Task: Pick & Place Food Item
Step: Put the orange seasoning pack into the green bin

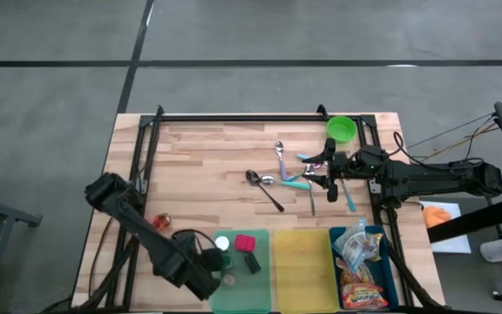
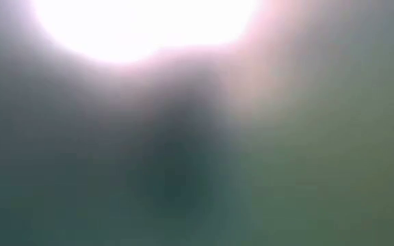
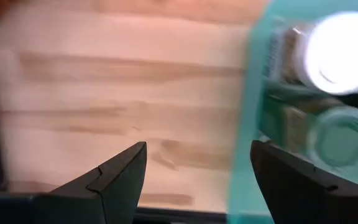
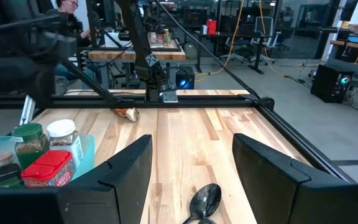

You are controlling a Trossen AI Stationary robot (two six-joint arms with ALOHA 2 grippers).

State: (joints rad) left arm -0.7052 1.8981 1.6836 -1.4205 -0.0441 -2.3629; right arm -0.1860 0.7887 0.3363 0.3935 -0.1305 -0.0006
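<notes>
A small red-and-gold food item (image 1: 161, 221) lies on the bare wood near the table's left side; the right wrist view shows the same item (image 4: 127, 114) farther off. My left gripper (image 1: 209, 260) hangs open, pointing down over the left rim of the green tray (image 1: 264, 296), and nothing is between its fingers (image 3: 123, 171). In that tray stand a white-lidded jar (image 3: 340, 46), a clear-lidded jar (image 3: 340, 134) and a red box (image 1: 245, 243). My right gripper (image 1: 314, 170) waits open and level at the table's right, above the cutlery.
Spoons and other cutlery (image 1: 279, 179) lie mid-table, with one spoon (image 4: 205, 200) just ahead of my right gripper. A green bowl (image 1: 342, 129) stands at the far right. A yellow tray (image 1: 301, 262) and a blue tray (image 1: 375, 234) with snack packets line the near edge. The low view is blurred.
</notes>
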